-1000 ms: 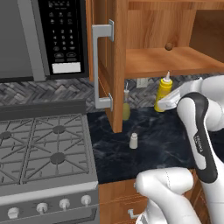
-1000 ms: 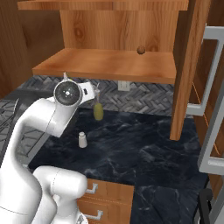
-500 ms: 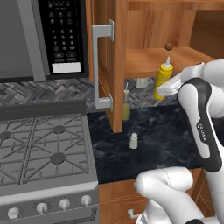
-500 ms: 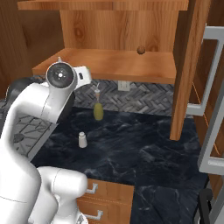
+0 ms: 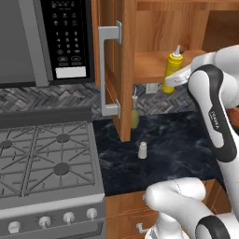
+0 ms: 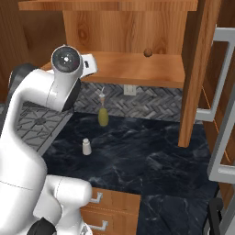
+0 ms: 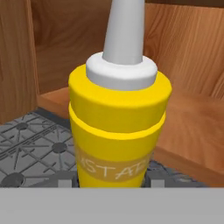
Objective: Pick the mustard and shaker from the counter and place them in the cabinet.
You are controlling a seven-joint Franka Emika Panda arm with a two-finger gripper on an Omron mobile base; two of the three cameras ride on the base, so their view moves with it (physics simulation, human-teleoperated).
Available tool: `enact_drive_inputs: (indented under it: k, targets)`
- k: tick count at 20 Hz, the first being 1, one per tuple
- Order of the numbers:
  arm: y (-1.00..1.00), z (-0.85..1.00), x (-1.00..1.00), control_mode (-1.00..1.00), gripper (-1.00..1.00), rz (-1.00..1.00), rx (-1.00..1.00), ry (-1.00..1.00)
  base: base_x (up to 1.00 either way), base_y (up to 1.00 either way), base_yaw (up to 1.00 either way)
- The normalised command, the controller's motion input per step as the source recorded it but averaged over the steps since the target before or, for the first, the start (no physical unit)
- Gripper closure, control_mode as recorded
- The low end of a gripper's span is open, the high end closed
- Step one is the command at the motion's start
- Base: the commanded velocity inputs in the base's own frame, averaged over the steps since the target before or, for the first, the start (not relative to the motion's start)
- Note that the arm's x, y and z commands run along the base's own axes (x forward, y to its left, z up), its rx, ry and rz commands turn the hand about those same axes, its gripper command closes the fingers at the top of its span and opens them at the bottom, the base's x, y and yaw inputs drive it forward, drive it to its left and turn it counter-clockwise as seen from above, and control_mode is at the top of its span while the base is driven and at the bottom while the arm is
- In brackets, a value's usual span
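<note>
In the left base view, a black-panelled microwave (image 5: pixel 65 39) hangs at far left above the grey gas stove (image 5: pixel 46 161). Next comes the open cabinet door (image 5: pixel 122 70) with its silver bar handle (image 5: pixel 108 70), edge-on, its lower corner hanging just above the dark marbled worktop (image 5: pixel 186 149). A slim olive-green bottle (image 5: pixel 134 114) stands beside that door edge. The shaker (image 5: pixel 142 150) stands upright and alone nearer the front, with bare stone around it.

Further right, the mustard (image 5: pixel 172 69) is lifted clear of the worktop, upright, nozzle up, at the front lip of the cabinet (image 5: pixel 154 28) shelf. The white arm rises from the lower right, bends at the elbow and reaches leftward to the bottle at shelf height. The tool (image 5: pixel 176 80) is clenched on the mustard's lower body; its fingertips are hidden behind the bottle and the wrist.

In the right base view, the arm's upper joint covers the tool and the mustard. The shelf is roomy, with a small brown ball (image 6: pixel 148 53) resting toward its right. A second door stands open at the right.

The hand view looks at the mustard (image 7: pixel 118 122) up close, label partly cut off, shelf board (image 7: pixel 192 131) just behind.
</note>
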Motion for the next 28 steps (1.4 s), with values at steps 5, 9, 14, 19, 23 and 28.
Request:
enact_drive_inputs:
  k: [5, 9, 14, 19, 23, 28]
  targets:
    - [0.00, 0.20, 0.36, -1.00, 1.00, 0.00, 0.03, -0.01, 0.00, 0.00, 0.00]
    - [0.00, 0.07, 0.43, -1.00, 1.00, 0.00, 0.02, 0.00, 0.00, 0.00, 0.00]
    - [0.00, 0.00, 0.44, -1.00, 1.00, 0.00, 0.01, 0.00, 0.00, 0.00, 0.00]
    - [0.00, 0.00, 0.42, -1.00, 1.00, 0.00, 0.01, 0.00, 0.00, 0.00, 0.00]
    - [0.00, 0.00, 0.39, -1.00, 1.00, 0.00, 0.01, 0.00, 0.00, 0.00, 0.00]
    - [0.01, 0.00, 0.33, -1.00, 1.00, 0.00, 0.00, 0.00, 0.00, 0.00, 0.00]
